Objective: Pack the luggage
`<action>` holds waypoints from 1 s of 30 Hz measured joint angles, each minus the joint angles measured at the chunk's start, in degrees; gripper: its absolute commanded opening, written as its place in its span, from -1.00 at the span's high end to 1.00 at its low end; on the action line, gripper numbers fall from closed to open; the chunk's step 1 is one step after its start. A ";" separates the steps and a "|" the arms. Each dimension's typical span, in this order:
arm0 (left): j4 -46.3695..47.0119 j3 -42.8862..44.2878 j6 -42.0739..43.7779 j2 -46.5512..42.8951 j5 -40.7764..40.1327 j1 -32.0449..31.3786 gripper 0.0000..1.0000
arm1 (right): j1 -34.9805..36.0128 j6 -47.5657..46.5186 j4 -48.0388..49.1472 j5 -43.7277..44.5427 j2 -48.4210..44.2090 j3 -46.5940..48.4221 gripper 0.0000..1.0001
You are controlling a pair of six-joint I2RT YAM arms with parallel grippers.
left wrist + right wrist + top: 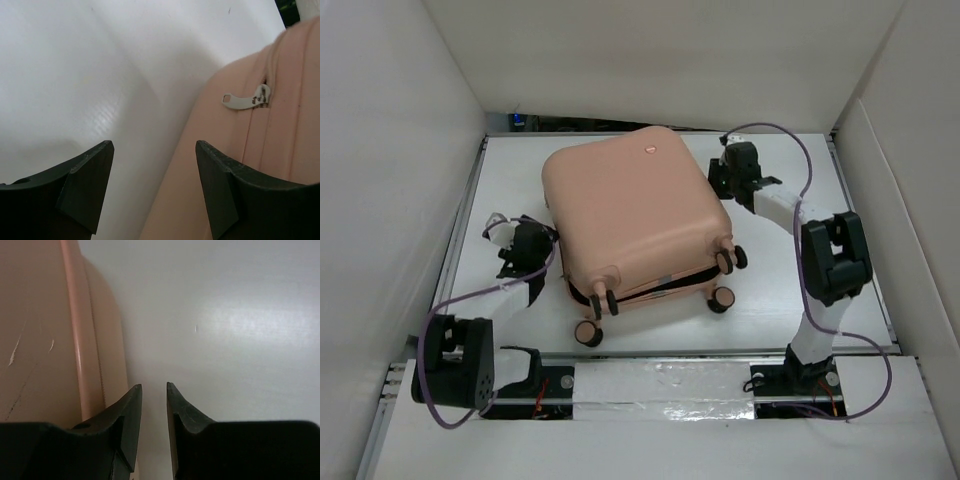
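Beside the luggage (630, 210), left pincer (154, 150) wide open, right pincer (154, 390) slightly parted, both empty.

- One luggage (630, 215), peach-pink, no second case anywhere.
- Four caster wheels (722, 299) counted at its near end (two up against the shell, two lower).
- One zipper pull (245, 99), silver, caught in the left wrist view.
- One small badge (649, 150) on the lid.
- Two arms: left arm (470, 350), right arm (830, 260).
- Two grippers: left gripper (532, 245), right gripper (725, 178), two black fingers (85, 180) apiece.
- Two purple cables (430, 330), one looping off each arm.
- One white table (800, 300) under it all.
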 measured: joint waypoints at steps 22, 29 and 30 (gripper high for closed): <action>5.60 -10.80 3.19 -6.62 14.60 -8.41 -0.26 | 1.51 7.02 5.18 -2.23 -49.83 -28.89 1.00; 4.48 -10.95 3.45 -14.03 13.64 -8.72 -0.35 | 4.72 10.64 -5.51 8.74 -67.71 -45.24 1.00; 3.87 -10.75 3.76 -15.72 12.74 -8.79 -0.38 | 4.70 10.78 -7.45 10.29 -68.89 -45.55 1.00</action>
